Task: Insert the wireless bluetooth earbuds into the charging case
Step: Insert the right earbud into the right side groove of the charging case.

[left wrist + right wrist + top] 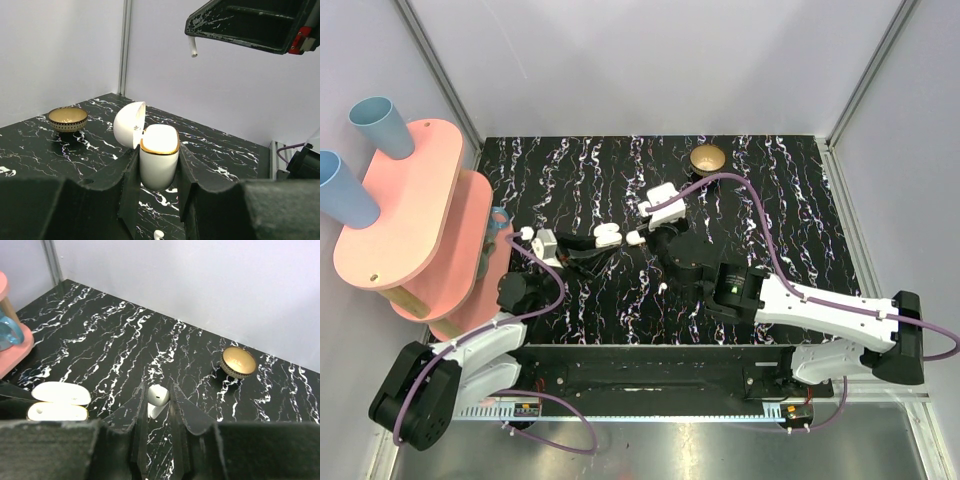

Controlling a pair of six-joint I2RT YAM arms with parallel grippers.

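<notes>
My left gripper (603, 243) is shut on the charging case (608, 235), a white rounded case with a gold rim. In the left wrist view the case (159, 162) stands upright between the fingers with its lid (129, 125) swung open. My right gripper (640, 236) is shut on one white earbud (158, 396) just right of the case. Seen from the left wrist, that earbud's stem (192, 47) hangs well above the case. A second earbud (663, 287) lies loose on the table; it also shows in the left wrist view (158, 234).
A gold round dish (708, 158) stands at the back of the black marbled table (780, 220). A pink three-tier stand (410, 215) with blue cups (375, 125) fills the left side. Grey walls enclose the table.
</notes>
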